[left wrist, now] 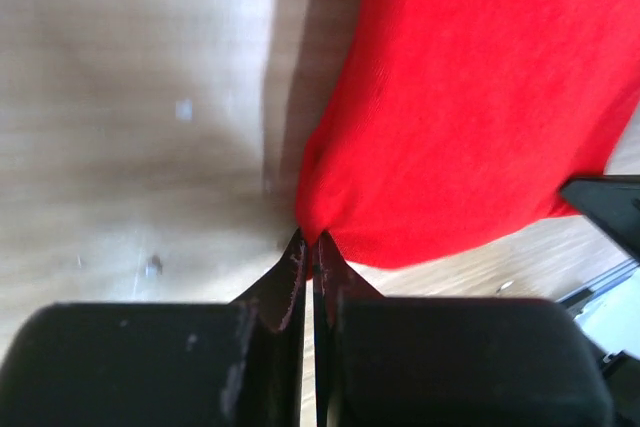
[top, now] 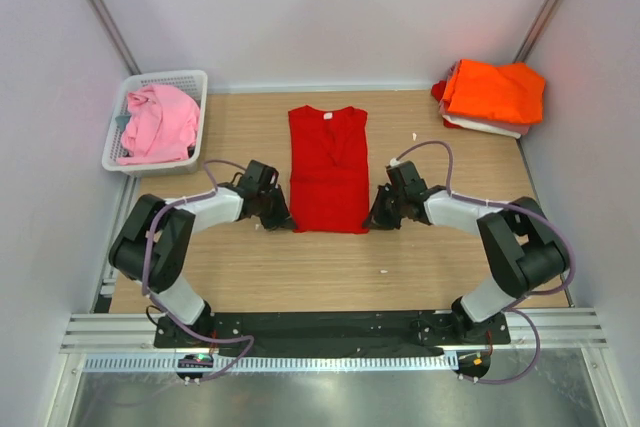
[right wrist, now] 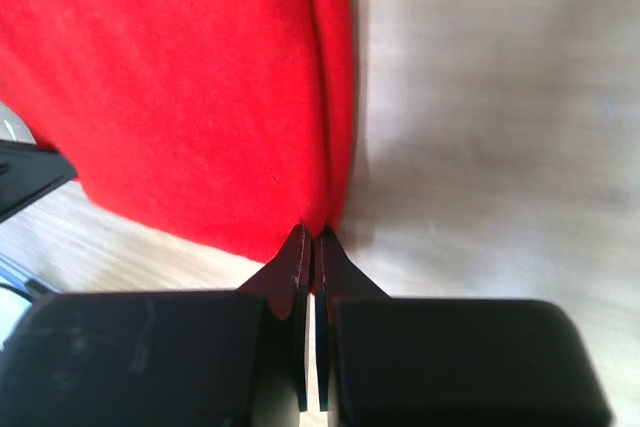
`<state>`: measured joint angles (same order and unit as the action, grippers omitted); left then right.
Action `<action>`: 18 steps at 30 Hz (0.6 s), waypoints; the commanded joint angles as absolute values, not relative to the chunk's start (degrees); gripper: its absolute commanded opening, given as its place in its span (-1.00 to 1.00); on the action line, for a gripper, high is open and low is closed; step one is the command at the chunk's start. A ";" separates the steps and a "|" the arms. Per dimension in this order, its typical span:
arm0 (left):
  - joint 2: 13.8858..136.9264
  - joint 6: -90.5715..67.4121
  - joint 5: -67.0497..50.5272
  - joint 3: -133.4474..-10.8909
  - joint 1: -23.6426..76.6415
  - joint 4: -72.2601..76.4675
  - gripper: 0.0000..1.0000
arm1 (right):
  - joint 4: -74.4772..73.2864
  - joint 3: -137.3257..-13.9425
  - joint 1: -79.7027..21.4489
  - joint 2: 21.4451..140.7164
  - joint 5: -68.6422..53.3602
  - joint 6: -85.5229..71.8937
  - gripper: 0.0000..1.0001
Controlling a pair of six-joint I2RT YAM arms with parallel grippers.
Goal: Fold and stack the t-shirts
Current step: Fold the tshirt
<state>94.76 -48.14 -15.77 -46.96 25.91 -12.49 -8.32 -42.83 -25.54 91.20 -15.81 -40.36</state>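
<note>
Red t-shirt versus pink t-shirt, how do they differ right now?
The red t-shirt lies flat on the table, its sides folded in to make a narrow strip; the pink t-shirt sits crumpled in the white basket. The left fingers and right fingers pinch the red t-shirt at its near corners; nothing touches the pink t-shirt. Both are plain cloth.

Bright, even overhead light casts a soft shadow beside the red shirt (top: 328,172), the orange shirt (top: 495,90) glows oversaturated, and both wrist views are slightly blurred.
</note>
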 commanded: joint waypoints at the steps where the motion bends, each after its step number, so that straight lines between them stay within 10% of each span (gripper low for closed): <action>1: 90.89 -48.60 -13.36 -43.78 27.86 -16.77 -1.00 | -13.09 -40.35 -26.10 83.95 -14.77 -38.76 -0.98; 18: 63.10 -51.43 -0.97 -51.58 37.70 -46.39 -1.00 | -35.06 -44.11 -40.08 55.63 -0.27 -48.17 -0.98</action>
<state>62.63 -52.66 -5.98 -46.50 37.56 -38.89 -30.28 -38.63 -39.94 56.12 -5.52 -47.27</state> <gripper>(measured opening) 0.006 0.038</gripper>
